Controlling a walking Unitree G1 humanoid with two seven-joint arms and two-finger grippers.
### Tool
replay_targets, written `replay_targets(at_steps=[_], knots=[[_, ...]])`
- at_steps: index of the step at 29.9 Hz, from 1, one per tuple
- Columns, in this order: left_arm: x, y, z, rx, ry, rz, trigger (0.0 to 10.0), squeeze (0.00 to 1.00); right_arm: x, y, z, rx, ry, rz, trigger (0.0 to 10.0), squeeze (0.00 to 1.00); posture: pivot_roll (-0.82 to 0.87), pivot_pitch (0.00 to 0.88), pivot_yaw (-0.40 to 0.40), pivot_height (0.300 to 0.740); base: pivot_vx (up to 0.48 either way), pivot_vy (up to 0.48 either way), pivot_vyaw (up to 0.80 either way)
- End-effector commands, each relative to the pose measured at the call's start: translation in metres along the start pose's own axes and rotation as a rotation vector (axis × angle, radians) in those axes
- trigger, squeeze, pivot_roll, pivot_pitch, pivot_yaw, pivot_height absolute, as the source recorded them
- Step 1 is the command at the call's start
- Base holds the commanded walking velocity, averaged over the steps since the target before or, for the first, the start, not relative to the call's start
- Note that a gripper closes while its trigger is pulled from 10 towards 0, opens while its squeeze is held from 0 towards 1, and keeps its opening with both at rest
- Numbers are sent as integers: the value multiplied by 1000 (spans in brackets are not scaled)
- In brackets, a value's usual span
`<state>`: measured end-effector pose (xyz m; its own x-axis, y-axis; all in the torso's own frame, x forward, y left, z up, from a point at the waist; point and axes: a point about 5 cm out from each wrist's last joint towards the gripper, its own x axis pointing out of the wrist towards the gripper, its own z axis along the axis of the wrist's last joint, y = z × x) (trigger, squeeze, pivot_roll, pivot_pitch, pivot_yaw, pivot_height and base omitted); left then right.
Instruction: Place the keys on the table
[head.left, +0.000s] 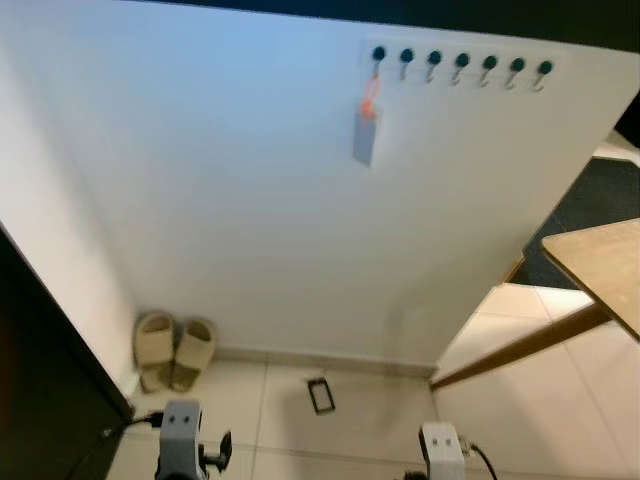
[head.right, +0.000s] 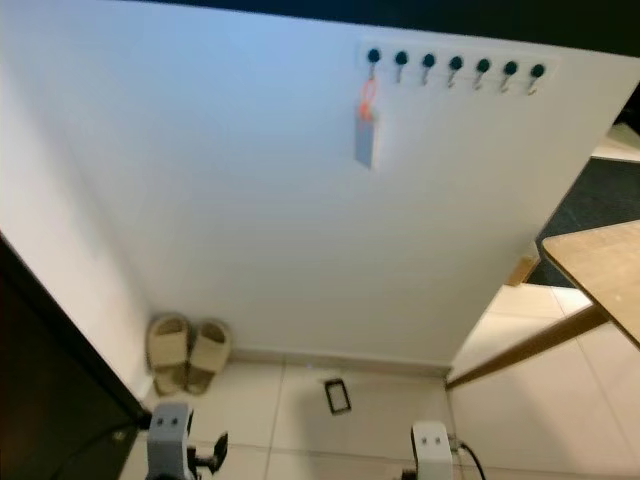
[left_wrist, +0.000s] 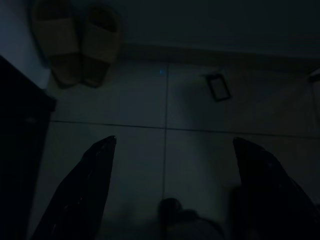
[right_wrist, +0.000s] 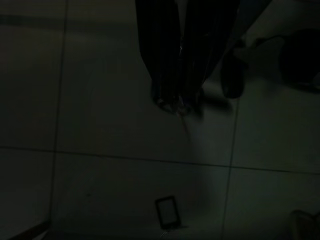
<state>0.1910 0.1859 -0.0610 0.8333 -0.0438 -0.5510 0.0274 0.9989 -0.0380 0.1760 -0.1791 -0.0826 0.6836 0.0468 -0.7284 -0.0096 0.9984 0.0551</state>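
A white wall (head.left: 250, 200) rose ahead, the wooden worktop (head.left: 600, 265) off to the right. The keys (head.left: 367, 125) hung from a hook rack (head.left: 460, 65), far above both idle end effectors: left (left_wrist: 170, 165) spread apart, right (right_wrist: 175, 95) pressed together. The high reach risked snagging the ring.

- Big plain white wall (head.left: 250, 200) straight ahead, pretty evenly lit with a slight bluish tint.
- Row of dark hooks (head.left: 460, 62) high up on it.
- Floor (head.left: 370, 420) is pale glossy tile with thin grout lines.
- Pair of beige slippers (head.left: 172, 350) parked against the baseboard in the corner.
- Small dark rectangular thing (head.left: 320, 395) lying on the tiles near the wall, can't tell what.
- Dark door or cabinet edge (head.left: 40, 380) beside the slippers.
- Dark mat (head.left: 600, 200) off past the wall's end.
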Motion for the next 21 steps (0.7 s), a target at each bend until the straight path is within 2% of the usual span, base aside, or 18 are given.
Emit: replay_targets(at_steps=[1, 11, 21], knots=[[0, -2, -1, 26, 9, -18, 10000, 0, -1, -5, -2, 6, 8, -17, 10000, 0, 68, 79, -33, 740, 0, 0, 0], [1, -6, -1, 41, 8, -30, 10000, 0, -1, -5, -2, 5, 7, -19, 10000, 0, 65, 79, -36, 740, 0, -472, 0], [-1, -4, -1, 63, -21, -3, 10000, 0, -1, -5, 0, -2, -3, -8, 10000, 0, 58, 67, -37, 740, 0, 0, 0]])
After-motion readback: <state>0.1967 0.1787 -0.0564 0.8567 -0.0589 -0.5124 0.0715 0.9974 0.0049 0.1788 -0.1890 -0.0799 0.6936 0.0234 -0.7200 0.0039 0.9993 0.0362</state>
